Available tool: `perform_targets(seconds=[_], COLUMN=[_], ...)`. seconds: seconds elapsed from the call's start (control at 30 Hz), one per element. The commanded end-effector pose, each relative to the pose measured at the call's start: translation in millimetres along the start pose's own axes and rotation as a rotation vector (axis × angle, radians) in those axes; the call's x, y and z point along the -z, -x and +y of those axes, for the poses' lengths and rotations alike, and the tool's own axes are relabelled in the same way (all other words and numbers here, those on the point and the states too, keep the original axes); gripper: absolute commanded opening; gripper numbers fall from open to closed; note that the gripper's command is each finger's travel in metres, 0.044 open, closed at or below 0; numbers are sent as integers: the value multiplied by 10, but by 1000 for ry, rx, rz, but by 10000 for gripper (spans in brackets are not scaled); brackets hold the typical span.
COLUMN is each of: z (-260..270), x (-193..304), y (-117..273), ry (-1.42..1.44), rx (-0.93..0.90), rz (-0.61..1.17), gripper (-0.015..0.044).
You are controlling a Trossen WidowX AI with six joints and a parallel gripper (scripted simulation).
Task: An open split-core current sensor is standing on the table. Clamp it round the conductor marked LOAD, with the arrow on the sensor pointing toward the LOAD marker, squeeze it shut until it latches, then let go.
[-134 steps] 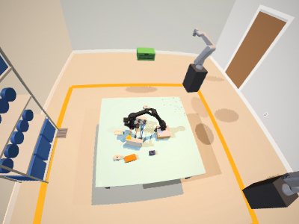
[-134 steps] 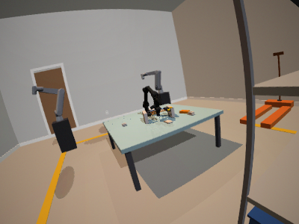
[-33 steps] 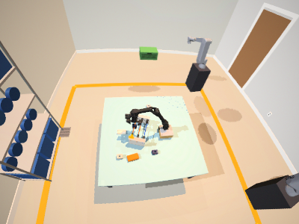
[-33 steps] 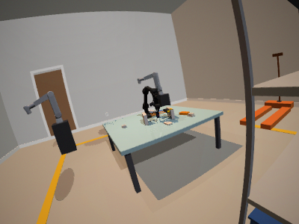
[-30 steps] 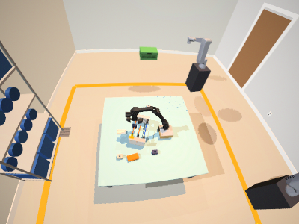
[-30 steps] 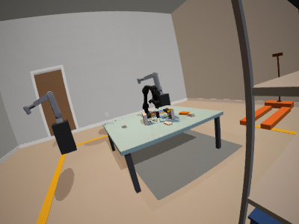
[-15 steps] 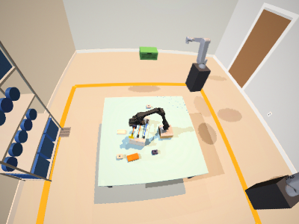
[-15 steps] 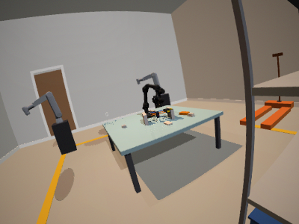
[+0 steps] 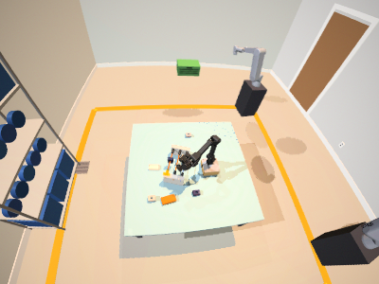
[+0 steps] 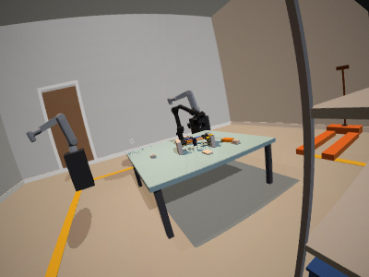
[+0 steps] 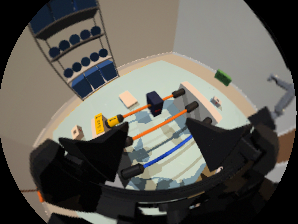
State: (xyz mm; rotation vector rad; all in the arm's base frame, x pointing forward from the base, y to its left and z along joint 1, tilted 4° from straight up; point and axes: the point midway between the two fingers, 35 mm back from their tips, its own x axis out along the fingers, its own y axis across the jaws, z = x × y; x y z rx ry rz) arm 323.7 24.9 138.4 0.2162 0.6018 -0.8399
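Observation:
The dark sensor (image 11: 155,103) (image 9: 171,160) sits around the outermost orange conductor (image 11: 135,113), nearer the end block without the yellow tag. It looks closed in the wrist view, but its latch cannot be made out. A small red mark shows low on its face; the arrow is not readable. A yellow tag (image 11: 99,123) with blurred dark lettering is on one end block, and a yellow sleeve (image 11: 114,121) is around that end of the conductor. My gripper (image 11: 158,122) is wide open and empty, with its fingers apart from the sensor, back from it over the other conductors.
A second orange conductor (image 11: 162,125) and a blue conductor (image 11: 167,151) run beside it between the end blocks (image 9: 173,180) (image 11: 202,104). An orange block (image 9: 169,199), a dark block (image 9: 196,192) and pale blocks (image 9: 153,167) (image 11: 128,99) lie around the fixture on the table (image 9: 218,208).

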Motion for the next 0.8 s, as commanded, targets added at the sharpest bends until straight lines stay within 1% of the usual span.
perform_targets(seconds=[0.0, 0.1, 0.6, 0.73, 0.77], z=[-66, -33, -27, 71, 18], x=[25, 42, 36, -104, -30], y=[51, 37, 30, -121, -11], ry=[46, 37, 30, -106, -27], rx=[-11, -11, -9, 38, 5], rz=[-64, -38, -31, 106, 30], gripper=[440, 440, 440, 440, 440])
